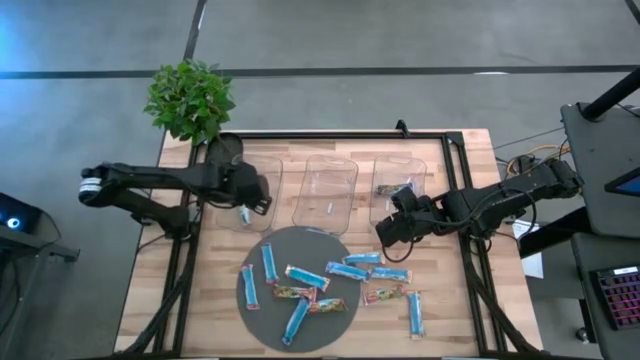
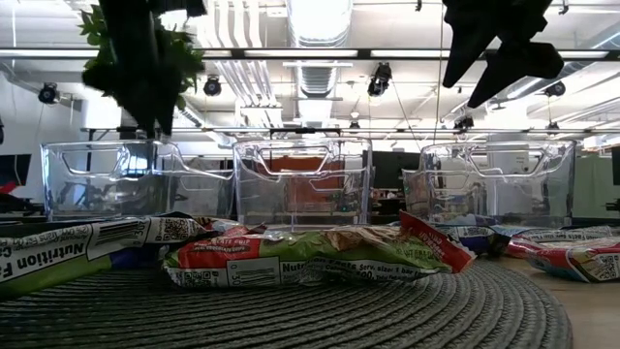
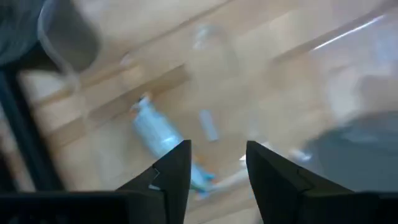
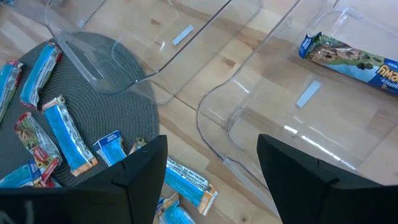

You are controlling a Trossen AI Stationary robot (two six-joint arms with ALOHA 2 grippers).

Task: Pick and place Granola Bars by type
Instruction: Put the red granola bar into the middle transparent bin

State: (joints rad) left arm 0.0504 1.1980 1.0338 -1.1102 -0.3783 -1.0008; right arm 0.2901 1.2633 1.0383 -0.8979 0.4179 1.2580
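Note:
Several granola bars lie flat on and beside a round grey mat (image 1: 262, 300). Most are light blue (image 1: 269, 262); a few are multicoloured (image 1: 381, 294). One light blue bar (image 3: 155, 130) lies on the floor of the left clear bin (image 1: 262, 190), and a dark blue bar (image 4: 348, 59) lies in the right bin (image 1: 400, 185). My left gripper (image 3: 217, 162) is open and empty above the left bin, over that light blue bar. My right gripper (image 4: 211, 168) is open and empty, above the table between the right bin and the mat's far right edge.
The middle clear bin (image 1: 328, 190) holds no bar. A potted plant (image 1: 190, 98) stands at the table's far left corner. A black frame (image 1: 450, 180) runs round the table. A few light blue bars lie on bare wood to the right of the mat.

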